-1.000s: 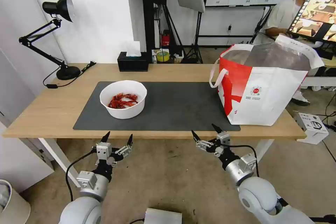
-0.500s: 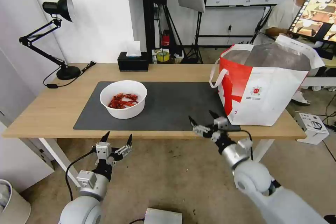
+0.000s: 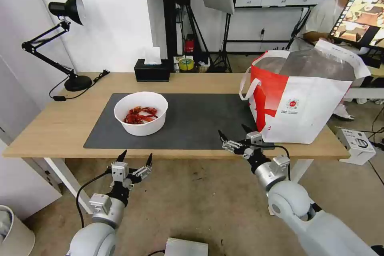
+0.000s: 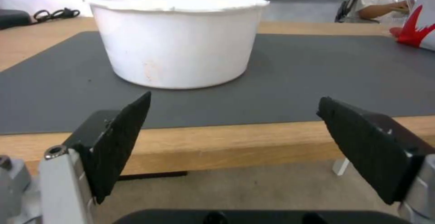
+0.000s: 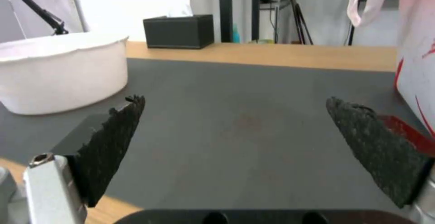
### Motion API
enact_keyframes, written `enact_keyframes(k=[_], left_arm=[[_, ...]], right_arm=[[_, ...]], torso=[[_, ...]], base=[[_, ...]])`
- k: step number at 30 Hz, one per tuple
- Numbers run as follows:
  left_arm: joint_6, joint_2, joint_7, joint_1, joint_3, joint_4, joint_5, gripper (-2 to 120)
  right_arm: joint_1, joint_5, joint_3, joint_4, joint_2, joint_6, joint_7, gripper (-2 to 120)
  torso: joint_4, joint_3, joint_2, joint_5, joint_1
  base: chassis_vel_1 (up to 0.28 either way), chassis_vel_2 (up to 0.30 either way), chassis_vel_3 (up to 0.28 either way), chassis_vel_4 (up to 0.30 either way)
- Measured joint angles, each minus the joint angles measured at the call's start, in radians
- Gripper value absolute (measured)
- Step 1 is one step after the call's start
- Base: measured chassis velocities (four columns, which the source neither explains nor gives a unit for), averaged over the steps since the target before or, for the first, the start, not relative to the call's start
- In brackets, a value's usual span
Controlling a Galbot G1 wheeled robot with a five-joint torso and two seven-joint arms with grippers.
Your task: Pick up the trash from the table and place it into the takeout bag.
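On the grey mat (image 3: 192, 122) sat the bowl of red shells (image 3: 141, 113), well left of the takeout bag (image 3: 300, 100). My right claw (image 3: 236, 138) hung wide at the table's (image 3: 52, 128) near edge; left claw (image 3: 135, 161) wide, below it. Risk as I judged: tipping the bowl would spill shells.

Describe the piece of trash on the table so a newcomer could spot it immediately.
On the long wooden table lies a dark grey mat. At its left end stands a white round bowl holding red shells, the one open container there, unlike the black tissue box behind it.
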Motion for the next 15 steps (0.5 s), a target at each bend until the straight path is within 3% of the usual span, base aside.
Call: enact_keyframes(k=[15], left_arm=[[-0.001,-0.003,-0.001,-0.001,-0.009,-0.003,-0.002,100]], right_arm=[[-0.037,-0.055,0.013,0.036,0.017,-0.032,0.042,100]], torso=[[0.0,0.0,0.0,0.0,0.0]], base=[[0.0,0.0,0.0,0.0]])
